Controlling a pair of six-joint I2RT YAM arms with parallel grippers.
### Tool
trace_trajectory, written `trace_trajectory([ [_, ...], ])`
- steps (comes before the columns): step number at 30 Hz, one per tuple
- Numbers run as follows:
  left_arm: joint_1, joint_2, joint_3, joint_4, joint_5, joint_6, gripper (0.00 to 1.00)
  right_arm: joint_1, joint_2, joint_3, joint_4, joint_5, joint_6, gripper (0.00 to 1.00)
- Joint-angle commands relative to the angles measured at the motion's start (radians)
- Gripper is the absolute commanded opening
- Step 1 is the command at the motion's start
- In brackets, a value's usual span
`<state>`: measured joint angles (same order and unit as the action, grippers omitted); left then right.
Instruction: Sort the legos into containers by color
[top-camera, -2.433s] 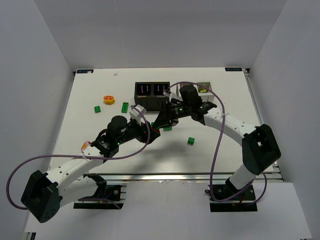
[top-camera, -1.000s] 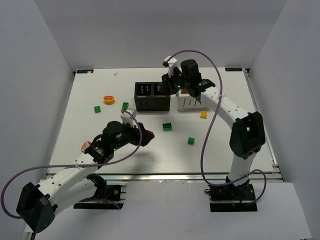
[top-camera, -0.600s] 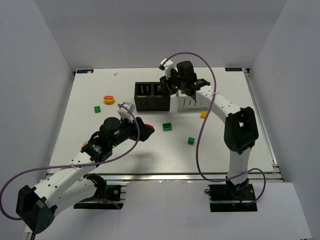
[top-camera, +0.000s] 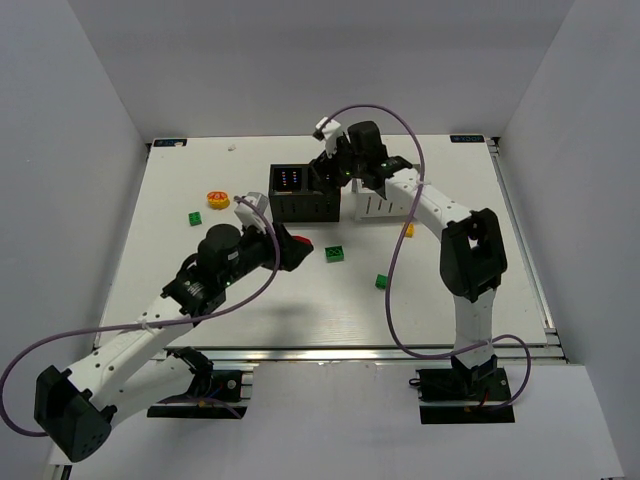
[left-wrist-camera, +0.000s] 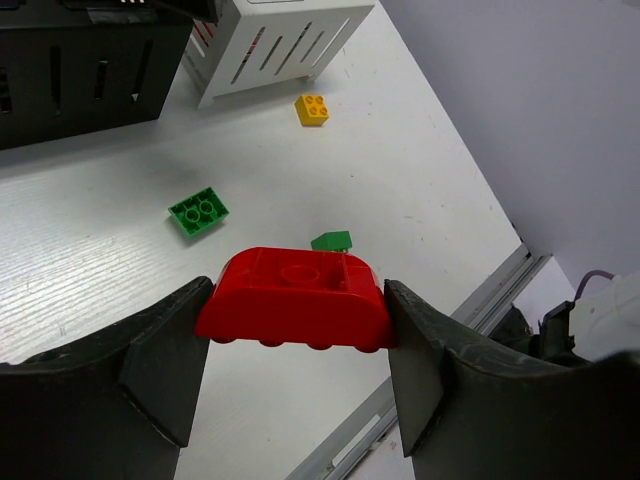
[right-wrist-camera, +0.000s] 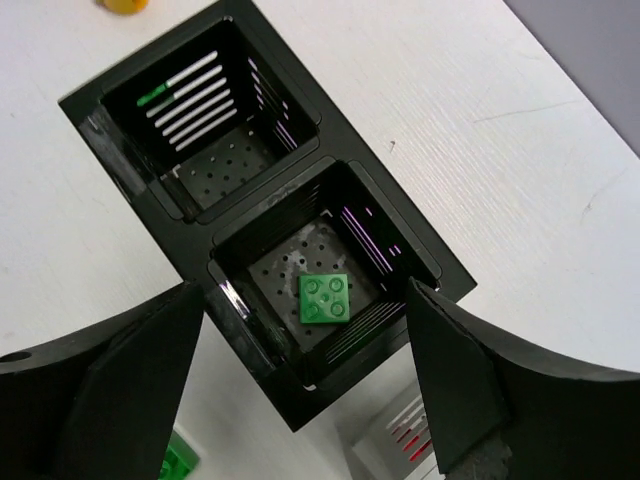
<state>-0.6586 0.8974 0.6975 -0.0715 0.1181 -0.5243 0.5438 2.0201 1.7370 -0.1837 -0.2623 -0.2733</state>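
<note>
My left gripper is shut on a red rounded lego and holds it above the table, in front of the black container. My right gripper hovers open and empty over that container's right compartment. A green lego lies flat on that compartment's floor. The other compartment looks empty. The white container stands to the right of the black one. Loose green legos lie on the table's middle.
More green legos and an orange-yellow round piece lie left of the black container. A yellow lego sits in front of the white container. The table's front rail runs well away from my left gripper.
My right gripper moved from the table's middle to above the black container's right compartment, then shifted slightly left. My left gripper carried the red lego a little further from the front edge.
</note>
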Motion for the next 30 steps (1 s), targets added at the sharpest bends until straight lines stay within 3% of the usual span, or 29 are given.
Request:
trace_trajectory([
  [1, -0.003, 0.040, 0.069, 0.038, 0.020, -0.029, 0.25, -0.019, -0.072, 0.056, 0.004, -0.018, -0.013, 0.89],
  [5, -0.003, 0.161, 0.152, 0.059, 0.055, -0.066, 0.25, -0.085, -0.176, -0.008, -0.002, -0.169, -0.070, 0.90],
  [7, -0.001, 0.263, 0.224, 0.064, 0.090, -0.086, 0.25, -0.181, -0.240, -0.057, -0.011, -0.318, -0.058, 0.75],
  [8, -0.001, 0.302, 0.255, 0.064, 0.103, -0.089, 0.24, -0.218, -0.270, -0.071, -0.005, -0.438, -0.032, 0.37],
  [9, -0.001, 0.340, 0.288, 0.059, 0.115, -0.089, 0.24, -0.285, -0.283, -0.083, -0.005, -0.481, -0.008, 0.14],
  [10, -0.001, 0.418, 0.354, 0.058, 0.129, -0.088, 0.24, -0.313, -0.297, -0.096, -0.008, -0.511, 0.017, 0.01],
  [14, 0.001, 0.627, 0.577, 0.004, 0.179, -0.066, 0.24, -0.436, -0.414, -0.247, 0.003, -0.560, 0.016, 0.00],
  [19, -0.001, 0.882, 0.894, -0.151, 0.144, -0.036, 0.24, -0.563, -0.521, -0.398, 0.027, -0.598, 0.037, 0.09],
  [22, 0.001, 1.044, 1.092, -0.227, 0.089, -0.014, 0.26, -0.599, -0.601, -0.490, 0.035, -0.607, 0.037, 0.13],
  [30, 0.001, 1.276, 1.401, -0.312, -0.006, 0.040, 0.26, -0.630, -0.692, -0.617, 0.035, -0.627, 0.042, 0.17],
])
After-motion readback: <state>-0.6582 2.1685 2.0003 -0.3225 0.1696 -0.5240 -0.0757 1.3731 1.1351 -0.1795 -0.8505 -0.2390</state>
